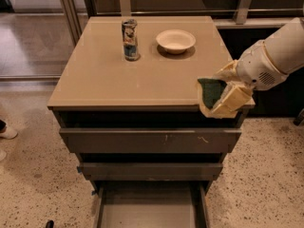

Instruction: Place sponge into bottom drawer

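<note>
My gripper [219,99] hangs over the front right corner of the cabinet top, shut on the sponge [211,91], whose dark green side faces left between the cream fingers [231,101]. The white arm comes in from the right. The bottom drawer [149,208] is pulled out at the foot of the cabinet, below and to the left of the gripper, showing a flat grey floor with nothing visible in it.
A drink can [129,39] and a white bowl [175,40] stand at the back of the tan cabinet top [118,80]. The wide upper drawer front [149,140] and the middle drawer front [149,171] are closed. Speckled floor surrounds the cabinet; a shoe [6,131] is at far left.
</note>
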{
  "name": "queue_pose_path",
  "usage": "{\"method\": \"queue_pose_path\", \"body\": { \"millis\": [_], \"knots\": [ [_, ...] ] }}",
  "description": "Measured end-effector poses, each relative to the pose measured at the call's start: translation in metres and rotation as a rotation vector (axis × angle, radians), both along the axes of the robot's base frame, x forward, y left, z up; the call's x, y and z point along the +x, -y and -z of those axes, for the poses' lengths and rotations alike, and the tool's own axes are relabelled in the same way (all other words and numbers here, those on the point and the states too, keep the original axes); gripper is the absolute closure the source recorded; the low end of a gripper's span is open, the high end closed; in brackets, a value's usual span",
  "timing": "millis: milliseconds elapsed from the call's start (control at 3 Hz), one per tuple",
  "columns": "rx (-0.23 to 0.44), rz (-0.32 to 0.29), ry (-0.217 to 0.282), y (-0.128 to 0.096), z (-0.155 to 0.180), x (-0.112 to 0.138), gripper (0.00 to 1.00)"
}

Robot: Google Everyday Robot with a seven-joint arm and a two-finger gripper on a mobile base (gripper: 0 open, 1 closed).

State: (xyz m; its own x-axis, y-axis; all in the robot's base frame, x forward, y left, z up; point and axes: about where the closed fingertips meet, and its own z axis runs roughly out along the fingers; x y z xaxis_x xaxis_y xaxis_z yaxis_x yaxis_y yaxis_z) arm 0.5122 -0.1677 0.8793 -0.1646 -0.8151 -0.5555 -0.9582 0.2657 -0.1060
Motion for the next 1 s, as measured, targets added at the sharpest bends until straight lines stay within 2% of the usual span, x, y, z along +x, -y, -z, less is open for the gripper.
{"method": "queue_pose_path", "body": {
  "millis": [333, 667, 1000],
  "knots": [
    [-0.003, -0.015, 0.018, -0.011, -0.011, -0.029, 1.00],
    [-0.004, -0.033, 0.021, -0.020, -0.006, -0.063, 1.00],
    [0.001, -0.037, -0.004, -0.022, 0.043, -0.088, 1.00]
  ]
}}
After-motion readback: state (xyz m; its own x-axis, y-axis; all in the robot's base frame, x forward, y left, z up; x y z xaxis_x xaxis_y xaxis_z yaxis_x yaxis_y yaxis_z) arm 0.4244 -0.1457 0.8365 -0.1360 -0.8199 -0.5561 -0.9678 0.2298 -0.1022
